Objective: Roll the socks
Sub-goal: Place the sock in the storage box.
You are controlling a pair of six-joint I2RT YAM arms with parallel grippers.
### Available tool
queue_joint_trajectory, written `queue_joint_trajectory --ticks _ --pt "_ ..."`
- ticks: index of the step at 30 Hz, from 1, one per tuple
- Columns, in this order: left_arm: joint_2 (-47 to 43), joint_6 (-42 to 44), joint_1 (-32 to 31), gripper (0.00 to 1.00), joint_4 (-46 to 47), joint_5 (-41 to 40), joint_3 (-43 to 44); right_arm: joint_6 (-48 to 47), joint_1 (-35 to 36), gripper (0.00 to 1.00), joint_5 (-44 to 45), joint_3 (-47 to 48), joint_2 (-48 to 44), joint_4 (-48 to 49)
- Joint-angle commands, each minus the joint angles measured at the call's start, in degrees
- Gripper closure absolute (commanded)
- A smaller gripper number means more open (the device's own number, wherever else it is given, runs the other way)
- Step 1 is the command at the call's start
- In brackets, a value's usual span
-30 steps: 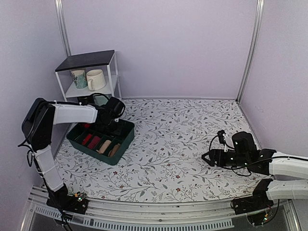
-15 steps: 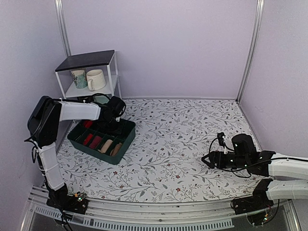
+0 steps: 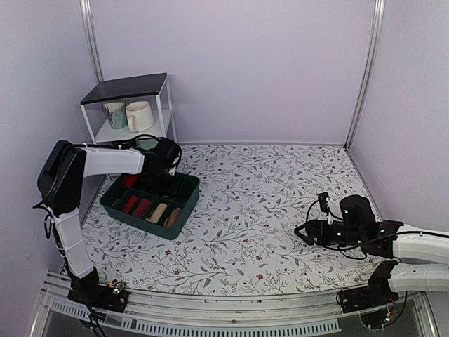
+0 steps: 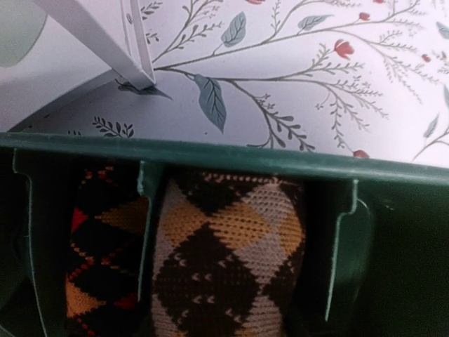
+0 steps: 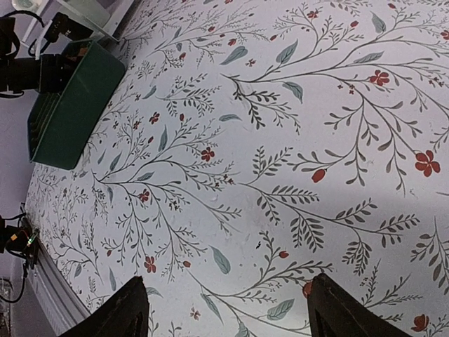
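Brown-and-tan argyle sock roll [image 4: 224, 260], seated between two dividers [image 4: 145, 239] of the dark green plastic bin [image 4: 210, 151]; my left hand [image 3: 165, 168] above it, opening I cannot tell, should lift straight clear without snagging; right hand [image 5: 228, 298] apart, empty.

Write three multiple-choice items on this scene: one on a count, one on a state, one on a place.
1. How many mugs stand on the shelf?
A) one B) two C) four
2. How is the right gripper?
A) shut on a spoon B) shut on a mug C) open, holding nothing
3. Where does the brown-and-tan argyle sock roll lie?
A) in a compartment of the green bin B) on the shelf C) under the right gripper

Answers: 1 B, two mugs stand side by side under the shelf's black top; 2 C, its fingers stand apart over bare tablecloth; 3 A, the left wrist view shows the roll between the bin's dividers.
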Motion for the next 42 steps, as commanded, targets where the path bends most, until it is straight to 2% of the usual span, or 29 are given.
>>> queue_joint_trajectory --ticks 1,14,17,19,27,30,39,41,42 --pt "0.11 0.79 -0.74 0.49 -1.91 -0.24 -0.65 0.32 -0.42 0.21 0.62 -0.21 -1.11 0.12" --pt "-1.19 1.44 -0.72 0.40 -3.50 -1.27 0.27 0.23 -0.36 0.21 0.66 -0.12 -1.76 -0.17" --pt "-1.81 1.73 -0.74 0.27 -3.48 -1.72 0.14 0.15 -0.42 0.21 0.66 -0.27 -1.70 0.07" --pt "-2.08 1.88 -0.74 0.15 -3.45 -2.19 0.14 0.10 -0.42 0.21 0.66 -0.34 -1.51 0.24" --pt "-2.96 2.15 -0.81 0.11 -3.28 -2.55 0.31 0.45 -0.40 0.21 0.37 -0.55 -1.08 1.07" --pt "-4.63 2.23 -0.86 0.05 -3.12 -2.70 0.60 0.62 -0.43 0.21 0.31 -0.55 -1.08 1.16" --pt "-12.45 1.94 -1.16 0.12 -2.06 -2.20 -0.05 0.70 -0.43 0.21 0.14 -0.56 -0.30 1.78" --pt "-13.16 1.80 -1.07 0.20 -1.42 -2.38 -0.89 0.80 -0.41 0.21 -0.03 -0.56 0.07 2.15" --pt "-13.21 1.80 -1.04 0.29 -1.17 -2.32 -1.18 0.73 -0.40 0.21 -0.12 -0.49 0.30 2.35"
